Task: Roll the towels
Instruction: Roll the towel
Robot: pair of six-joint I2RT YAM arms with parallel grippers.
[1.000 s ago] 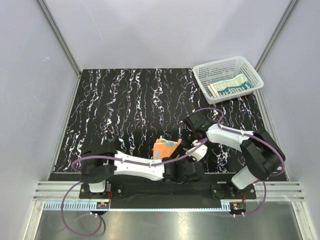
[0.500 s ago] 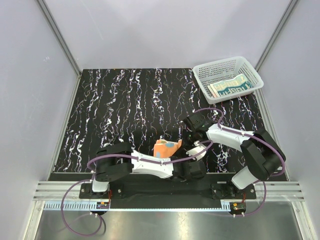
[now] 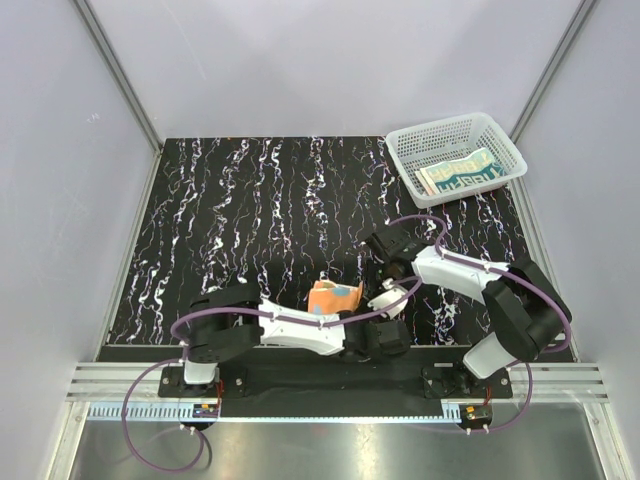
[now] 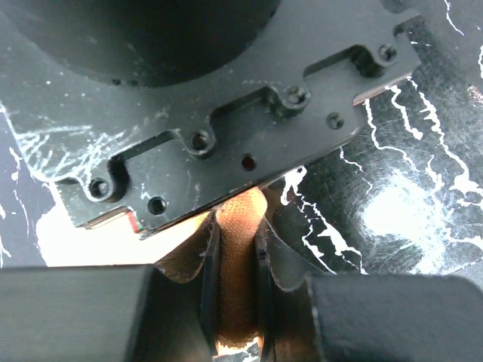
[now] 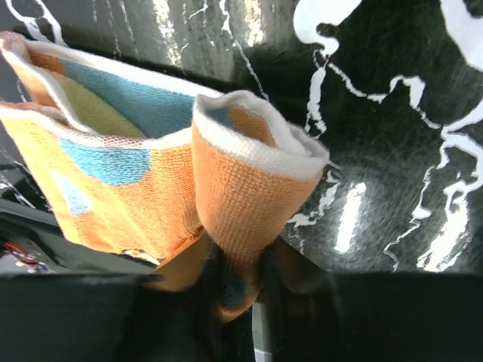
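The orange towel with blue and green patches is bunched up on the dark marbled table, near its front edge. In the right wrist view the towel is folded into a loose roll, and my right gripper is shut on its lower end. My left gripper is shut on an orange strip of the same towel. From above, the left gripper comes from the near side and the right gripper from the right. The cream lettered towel lies folded in the basket.
The white mesh basket stands at the table's back right corner. A black mounting plate fills the top of the left wrist view, just beyond the fingers. Grey walls enclose the table on three sides.
The left arm has come down a little and its jaws have closed on the towel's near side. The towel has shifted slightly; the right arm has barely moved.
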